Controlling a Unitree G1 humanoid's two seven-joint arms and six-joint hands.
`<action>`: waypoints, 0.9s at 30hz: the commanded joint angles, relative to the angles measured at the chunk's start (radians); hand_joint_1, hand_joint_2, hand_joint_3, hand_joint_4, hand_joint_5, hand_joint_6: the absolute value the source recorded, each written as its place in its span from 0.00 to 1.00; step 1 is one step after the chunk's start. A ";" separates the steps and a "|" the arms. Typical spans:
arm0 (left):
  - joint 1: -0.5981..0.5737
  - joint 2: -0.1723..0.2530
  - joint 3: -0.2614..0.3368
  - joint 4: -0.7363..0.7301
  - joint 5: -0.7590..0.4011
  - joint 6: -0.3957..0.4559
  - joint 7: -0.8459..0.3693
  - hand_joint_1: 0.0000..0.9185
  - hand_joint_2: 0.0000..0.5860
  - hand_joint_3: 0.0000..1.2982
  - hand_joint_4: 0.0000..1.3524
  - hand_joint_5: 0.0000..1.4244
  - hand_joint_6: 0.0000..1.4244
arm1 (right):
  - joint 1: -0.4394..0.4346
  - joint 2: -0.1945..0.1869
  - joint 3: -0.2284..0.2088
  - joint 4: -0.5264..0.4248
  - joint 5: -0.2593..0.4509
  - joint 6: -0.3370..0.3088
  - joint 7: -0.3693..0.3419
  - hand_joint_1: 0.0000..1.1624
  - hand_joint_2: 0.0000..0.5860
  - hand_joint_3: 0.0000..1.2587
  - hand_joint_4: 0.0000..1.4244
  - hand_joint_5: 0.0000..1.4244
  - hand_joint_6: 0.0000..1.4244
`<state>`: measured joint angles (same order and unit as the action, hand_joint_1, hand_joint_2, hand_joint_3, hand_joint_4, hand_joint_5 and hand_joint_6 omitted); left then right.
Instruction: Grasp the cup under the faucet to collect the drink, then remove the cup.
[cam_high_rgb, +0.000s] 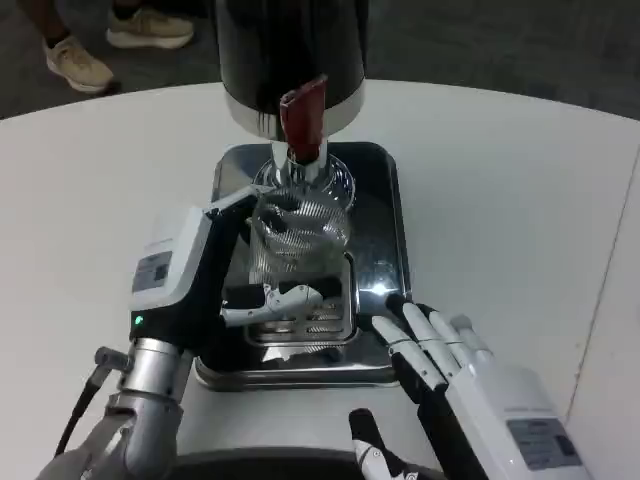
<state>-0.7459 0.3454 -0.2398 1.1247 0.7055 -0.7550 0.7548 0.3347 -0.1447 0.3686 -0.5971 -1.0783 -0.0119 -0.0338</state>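
Observation:
A clear ribbed cup (296, 232) is held in my left hand above the drip grille of the black dispenser base (385, 215), right below the red-handled faucet (303, 122). My left hand (215, 262) reaches in from the left and wraps around the cup's left side, with one finger in the air above the grille in front of it. My right hand (435, 350) hovers above the base's front right corner with its fingers spread and nothing in them. I cannot tell whether there is liquid in the cup.
The black and silver dispenser tank (290, 50) rises at the back of the round white table (520, 200). A person's feet in pale shoes (78, 62) stand on the dark floor beyond the far left edge.

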 joint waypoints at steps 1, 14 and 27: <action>-0.015 -0.007 -0.022 0.036 -0.021 0.016 0.001 0.68 0.16 0.74 0.79 0.90 0.97 | 0.007 0.007 -0.006 -0.021 0.005 0.012 0.007 0.35 0.90 0.12 0.04 0.04 0.04; -0.013 0.013 -0.070 0.041 -0.053 0.022 -0.048 0.44 0.15 0.36 0.37 0.50 0.48 | 0.016 0.022 -0.008 -0.018 0.013 0.024 0.007 0.35 0.90 0.12 0.05 0.05 0.05; 0.000 0.026 -0.063 0.025 -0.081 0.001 -0.031 0.30 0.06 0.11 0.13 0.32 0.23 | 0.011 0.022 -0.011 -0.014 0.027 0.034 0.013 0.35 0.89 0.13 0.05 0.07 0.08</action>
<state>-0.7592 0.3529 -0.3094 1.1593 0.6372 -0.7365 0.7137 0.3403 -0.1264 0.3585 -0.6015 -1.0606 0.0160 -0.0265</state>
